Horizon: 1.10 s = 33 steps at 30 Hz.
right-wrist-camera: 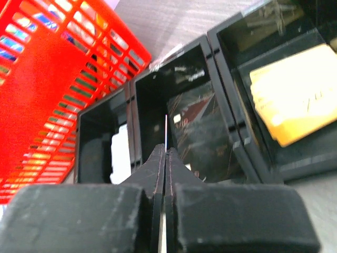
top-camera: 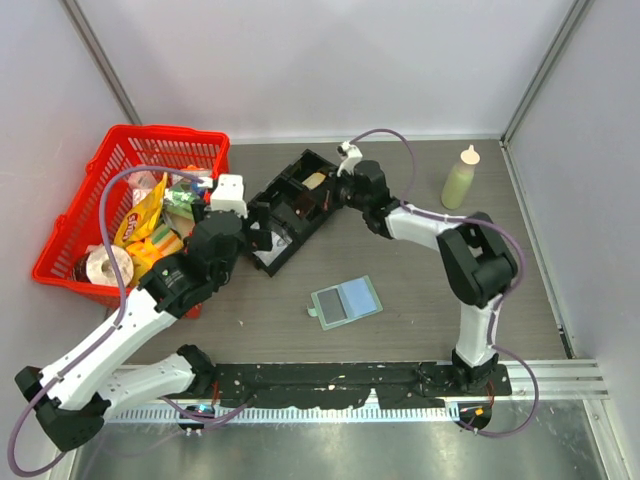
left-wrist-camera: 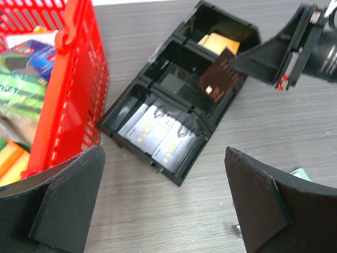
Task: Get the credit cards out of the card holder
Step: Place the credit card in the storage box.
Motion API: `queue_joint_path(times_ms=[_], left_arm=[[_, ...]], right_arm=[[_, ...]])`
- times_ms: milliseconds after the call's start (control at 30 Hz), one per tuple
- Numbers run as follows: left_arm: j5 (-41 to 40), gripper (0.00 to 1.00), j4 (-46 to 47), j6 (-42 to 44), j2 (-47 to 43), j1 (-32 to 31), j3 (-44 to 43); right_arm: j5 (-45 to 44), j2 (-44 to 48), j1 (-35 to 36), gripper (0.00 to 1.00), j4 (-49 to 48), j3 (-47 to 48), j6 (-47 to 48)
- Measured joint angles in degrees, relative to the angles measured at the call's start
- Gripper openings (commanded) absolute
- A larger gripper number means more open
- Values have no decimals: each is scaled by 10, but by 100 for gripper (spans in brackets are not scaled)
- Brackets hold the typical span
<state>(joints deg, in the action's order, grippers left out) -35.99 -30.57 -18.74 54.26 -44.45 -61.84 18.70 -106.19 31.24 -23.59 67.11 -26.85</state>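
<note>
Grey table [top-camera: 420,320]: card holder [top-camera: 345,301] lies near black tray [left-wrist-camera: 138,154];
Right gripper [right-wrist-camera: 165,158]: clamped on dark credit card [left-wrist-camera: 217,79] over middle compartment [left-wrist-camera: 168,79]; lower before releasing;
Left gripper [left-wrist-camera: 164,184]: apart, empty

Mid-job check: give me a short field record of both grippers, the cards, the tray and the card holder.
left gripper: open, empty, close to the tray
right gripper: shut on a dark brown card over the middle compartment
tray contents: grey cards in the end nearest the red basket; yellow card in the far end
card holder: flat on the table, apart from the tray, pale blue card showing
</note>
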Motion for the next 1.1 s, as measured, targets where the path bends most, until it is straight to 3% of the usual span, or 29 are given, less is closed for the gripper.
queue_joint_path(times_ms=[300,333,533,633,833,1100], left_arm=[[-27,100,7,1,-35,30,45],[-26,100,10,0,-40,33,47],[-17,100,16,0,-45,48,50],[-5,100,16,0,-38,48,50],[30,99,16,-2,-22,48,51],[103,100,15,-47,12,42,50]], right_arm=[[33,-164,4,4,-24,133,-12],[36,-173,7,7,-19,141,-13],[31,-179,17,50,18,157,4],[3,-172,19,59,54,159,35],[-77,-76,20,66,140,133,93],[-169,180,38,68,172,-10,118]])
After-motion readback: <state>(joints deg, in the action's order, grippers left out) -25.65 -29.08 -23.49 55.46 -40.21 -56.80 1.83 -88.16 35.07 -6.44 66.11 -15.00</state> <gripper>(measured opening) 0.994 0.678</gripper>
